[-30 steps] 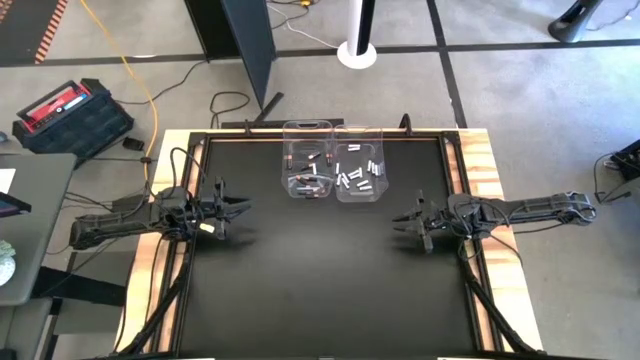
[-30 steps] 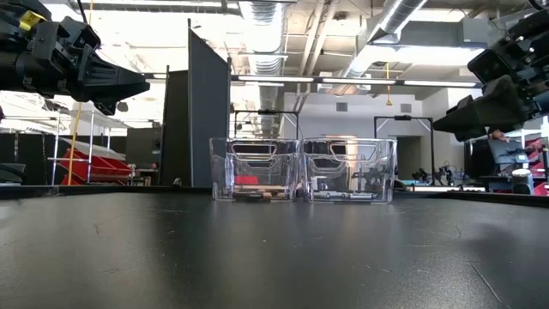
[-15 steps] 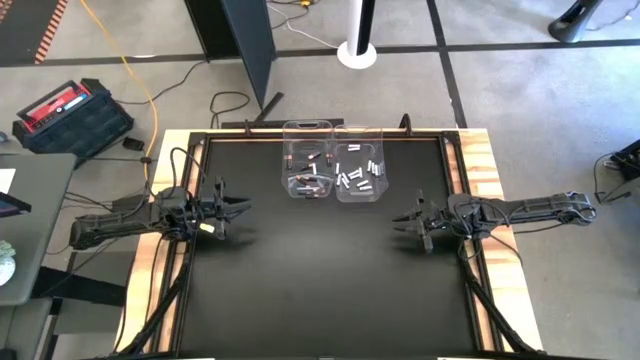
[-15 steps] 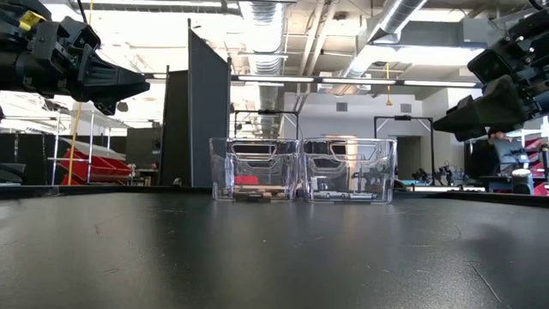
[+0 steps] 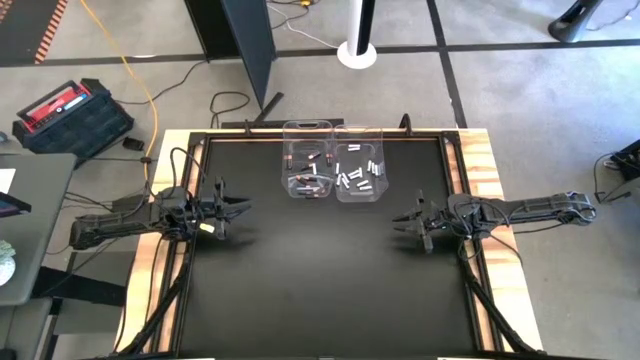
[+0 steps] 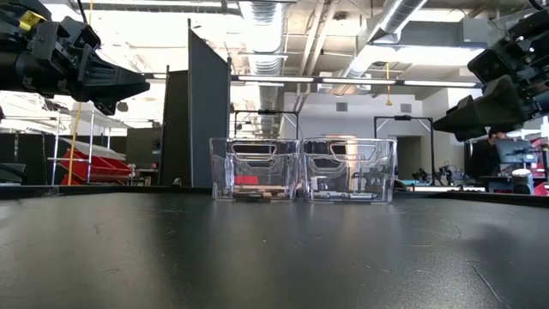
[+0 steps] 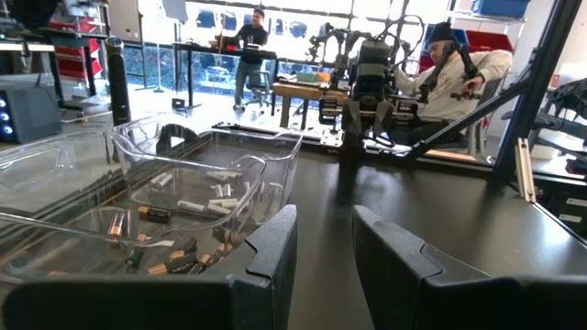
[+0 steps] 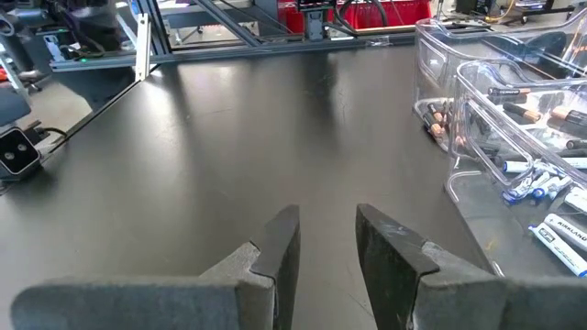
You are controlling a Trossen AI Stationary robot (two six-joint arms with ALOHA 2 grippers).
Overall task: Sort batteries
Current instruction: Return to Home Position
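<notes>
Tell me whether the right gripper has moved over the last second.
No. Seen from above, the right gripper sits where it was, at the same gap from the right bin.

Dark batteries (image 5: 308,181), some copper-toned, lie jumbled flat on the floor of the left clear bin (image 5: 286,150). White batteries (image 5: 357,172) lie scattered flat in the adjoining right clear bin (image 5: 382,150).
</notes>
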